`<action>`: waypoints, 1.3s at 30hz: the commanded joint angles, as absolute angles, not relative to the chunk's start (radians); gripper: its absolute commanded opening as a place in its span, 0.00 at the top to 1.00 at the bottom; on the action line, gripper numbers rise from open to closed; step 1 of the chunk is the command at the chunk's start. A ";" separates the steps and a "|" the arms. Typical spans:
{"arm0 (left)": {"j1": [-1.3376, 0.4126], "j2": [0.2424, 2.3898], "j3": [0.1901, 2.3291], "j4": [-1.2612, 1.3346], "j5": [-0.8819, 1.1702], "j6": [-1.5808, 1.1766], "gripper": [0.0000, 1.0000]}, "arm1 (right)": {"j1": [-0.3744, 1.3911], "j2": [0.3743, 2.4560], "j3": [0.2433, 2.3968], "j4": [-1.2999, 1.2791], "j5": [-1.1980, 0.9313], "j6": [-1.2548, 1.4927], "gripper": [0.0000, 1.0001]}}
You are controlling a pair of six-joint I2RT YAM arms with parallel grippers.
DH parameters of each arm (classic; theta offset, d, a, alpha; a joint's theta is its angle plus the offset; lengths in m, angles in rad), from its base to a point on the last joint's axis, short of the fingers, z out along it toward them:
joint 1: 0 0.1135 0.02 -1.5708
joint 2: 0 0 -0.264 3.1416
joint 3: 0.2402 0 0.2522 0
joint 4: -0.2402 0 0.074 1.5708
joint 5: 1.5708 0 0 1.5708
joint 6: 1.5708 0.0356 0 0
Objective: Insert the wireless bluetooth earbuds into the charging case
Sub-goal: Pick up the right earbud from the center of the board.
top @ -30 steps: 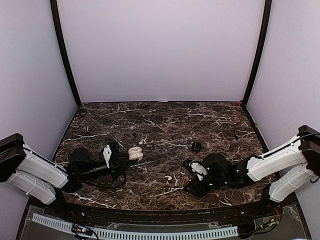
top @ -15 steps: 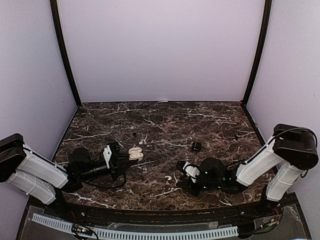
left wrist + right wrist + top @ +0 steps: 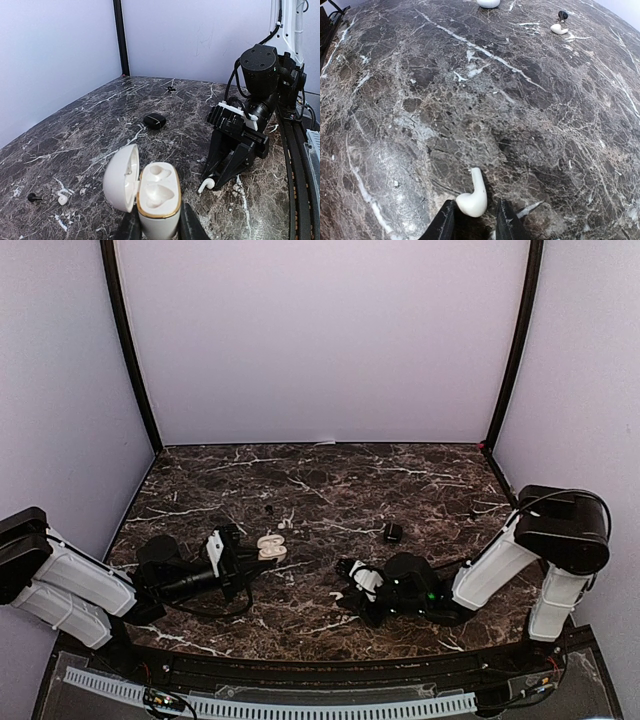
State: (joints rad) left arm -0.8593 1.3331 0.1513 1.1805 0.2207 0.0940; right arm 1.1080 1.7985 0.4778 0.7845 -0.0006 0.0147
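My left gripper (image 3: 158, 221) is shut on the base of a white charging case (image 3: 158, 192) with a gold rim. The case stands upright, lid open to the left, both sockets empty. It also shows in the top view (image 3: 268, 547). A white earbud (image 3: 474, 199) with a short stem lies on the marble. My right gripper (image 3: 474, 218) is low over it, open, with a finger on each side of the bud. The bud touches the left finger, and a gap shows at the right finger. In the left wrist view the bud (image 3: 205, 185) lies at the right gripper's (image 3: 216, 180) tips.
A second white earbud (image 3: 284, 523) and a small black earbud (image 3: 268, 510) lie behind the case in the top view, and left of it in the left wrist view (image 3: 62, 200) (image 3: 33, 198). A closed black case (image 3: 393, 532) sits mid-right. Purple walls enclose the marble table (image 3: 330, 480).
My right gripper has moved left along the table to the white earbud and now straddles it. The left gripper and the case have not moved.
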 commanded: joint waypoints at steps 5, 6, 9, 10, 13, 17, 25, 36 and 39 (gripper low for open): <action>-0.853 1.333 0.156 1.217 0.230 0.109 0.98 | 1.117 1.863 0.506 0.727 0.004 -0.011 0.76; -0.853 1.333 0.157 1.218 0.229 0.109 0.98 | 1.117 1.867 0.510 0.726 0.004 -0.012 0.76; -0.853 1.334 0.156 1.216 0.229 0.110 0.98 | 1.117 1.866 0.512 0.725 0.005 -0.014 0.80; -0.853 1.335 0.156 1.216 0.228 0.110 0.98 | 1.116 1.866 0.512 0.724 0.007 -0.014 0.81; -0.853 1.336 0.158 1.218 0.229 0.110 0.98 | 1.117 1.857 0.506 0.724 0.011 -0.015 0.84; -0.853 1.338 0.158 1.216 0.229 0.112 0.98 | 1.117 1.841 0.501 0.723 0.012 -0.021 0.88; -0.853 1.339 0.159 1.216 0.245 0.114 0.98 | 1.117 1.789 0.502 0.686 0.013 -0.030 0.92; -0.853 1.341 0.164 1.213 0.287 0.112 0.98 | 1.139 1.631 0.511 0.560 0.043 -0.061 0.93; -0.853 1.340 0.165 1.210 0.289 0.109 0.98 | 1.144 1.608 0.517 0.527 0.052 -0.069 0.93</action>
